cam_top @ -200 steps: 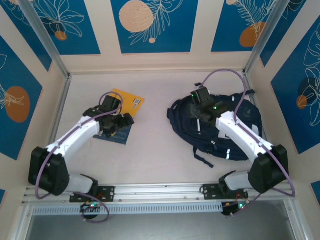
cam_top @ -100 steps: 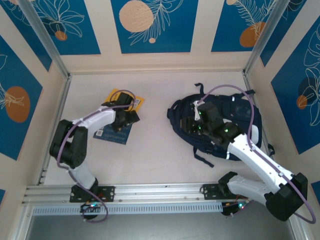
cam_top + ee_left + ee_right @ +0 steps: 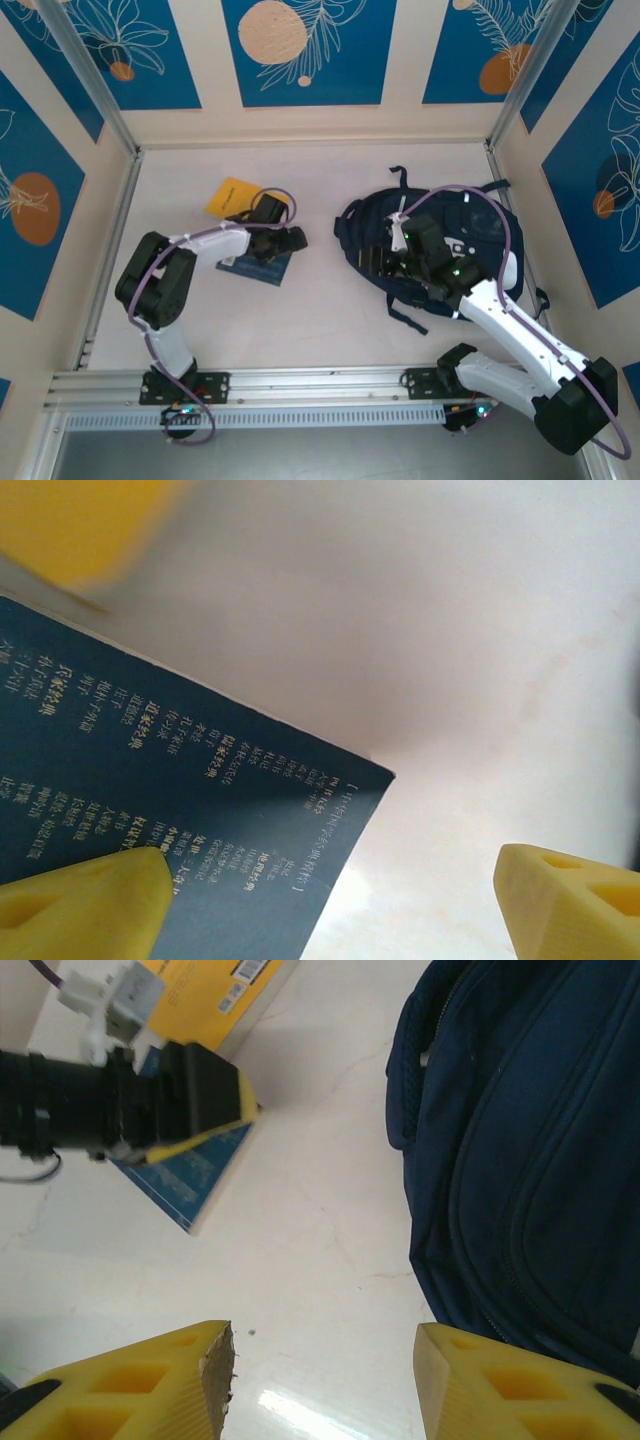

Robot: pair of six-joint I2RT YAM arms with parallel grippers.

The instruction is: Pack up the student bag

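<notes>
We see the student bag (image 3: 365, 225) lying flat on the right half of the counter (image 3: 320, 310), its dark navy body spread toward the right wall and a strap trailing off its near edge. The right pincer (image 3: 388, 260) hangs over the bag's left, near part. In its wrist view the bag (image 3: 530, 1160) fills the right side, while the right pincer (image 3: 325, 1380) is released, its yellow fingers spread with bare counter between them. Its right finger sits at the bag's edge, though we cannot tell if it touches the fabric. Well apart from the bag, on the left half of the counter, the left pincer (image 3: 288, 240) is low over a blue book (image 3: 262, 268), with a yellow book (image 3: 232, 197) just beyond it on the far side. The left pincer (image 3: 330, 900) is also released and holds nothing, one finger above the blue cover (image 3: 150, 810), the other above bare counter past the book's corner.
</notes>
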